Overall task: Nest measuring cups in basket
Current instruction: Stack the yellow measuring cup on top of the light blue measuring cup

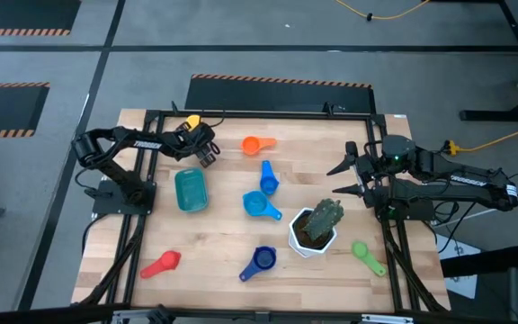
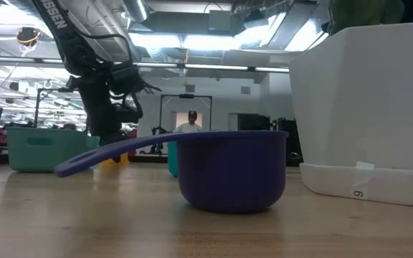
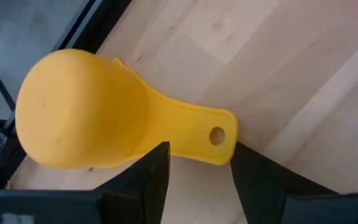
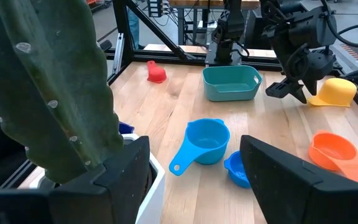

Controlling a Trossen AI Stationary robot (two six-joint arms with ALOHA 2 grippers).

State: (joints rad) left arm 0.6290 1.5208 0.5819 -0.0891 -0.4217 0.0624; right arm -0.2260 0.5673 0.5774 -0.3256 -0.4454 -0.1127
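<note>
Your left gripper (image 3: 194, 168) hovered at the table's far left corner, fingers (image 3: 143, 180) parted partway either side of the yellow cup's (image 3: 82, 109) handle — nothing held yet. That cup lay upside down, dome up, handle flat on the wood and pointing toward the gripper.

The basket (image 1: 191, 190) sat just nearside of that corner, apparently with nothing in it. The other cups were scattered: orange cup (image 1: 253, 144) beyond the centre, two light-blue cups (image 1: 257, 204) mid-table, dark-blue cup (image 1: 262, 260) and red cup (image 1: 163, 264) near the front, green cup (image 1: 363, 253) front right beside the white pot (image 1: 313, 234).

Right gripper (image 1: 353, 175) waited at the right edge, spread partway, holding nothing.

For the grasp — you would do well to come down square over the handle near the bowl, not out by the hang hole, since the thin flat handle could slip or pivot. Close gently. Expect to flip the cup before nesting; the inverted bowl won't seat otherwise.
</note>
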